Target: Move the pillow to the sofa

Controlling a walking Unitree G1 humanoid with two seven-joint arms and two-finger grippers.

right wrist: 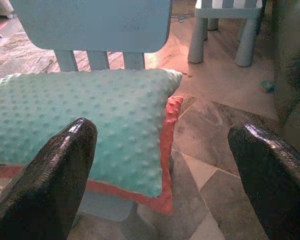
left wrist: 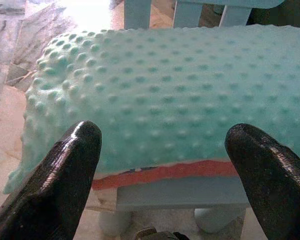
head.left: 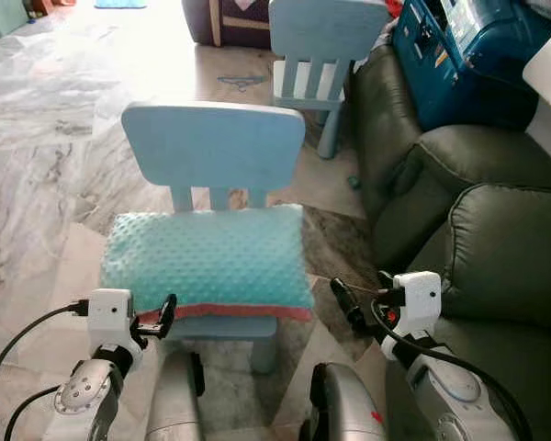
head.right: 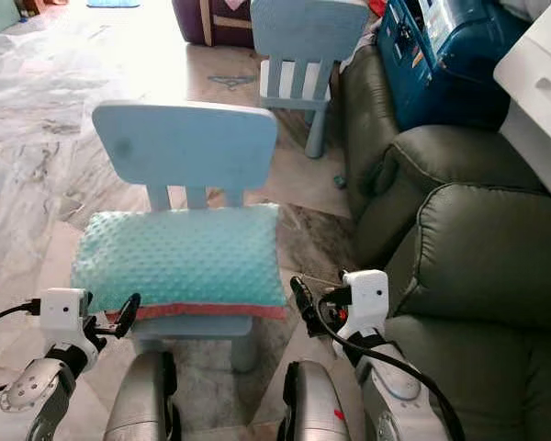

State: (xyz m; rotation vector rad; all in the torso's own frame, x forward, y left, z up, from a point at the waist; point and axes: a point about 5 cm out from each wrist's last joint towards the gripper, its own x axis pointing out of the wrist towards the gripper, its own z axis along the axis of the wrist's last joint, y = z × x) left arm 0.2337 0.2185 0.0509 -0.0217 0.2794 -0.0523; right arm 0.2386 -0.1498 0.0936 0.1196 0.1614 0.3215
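Observation:
A teal dotted pillow (head.left: 207, 255) with a coral-red edge lies flat on the seat of a small blue chair (head.left: 211, 147) right in front of me. The dark green sofa (head.left: 496, 248) stands directly to the right of the chair. My left gripper (left wrist: 165, 132) is open, level with the pillow's front left corner and close in front of it. My right gripper (right wrist: 164, 130) is open too, just off the pillow's front right corner, between the chair and the sofa. Neither holds anything.
A second blue chair (head.left: 317, 55) stands behind the first, near the sofa's arm. A blue case (head.left: 459, 55) rests on the sofa's far end. White furniture (head.right: 542, 83) juts in at the right. Marble floor (head.left: 46, 138) spreads out to the left.

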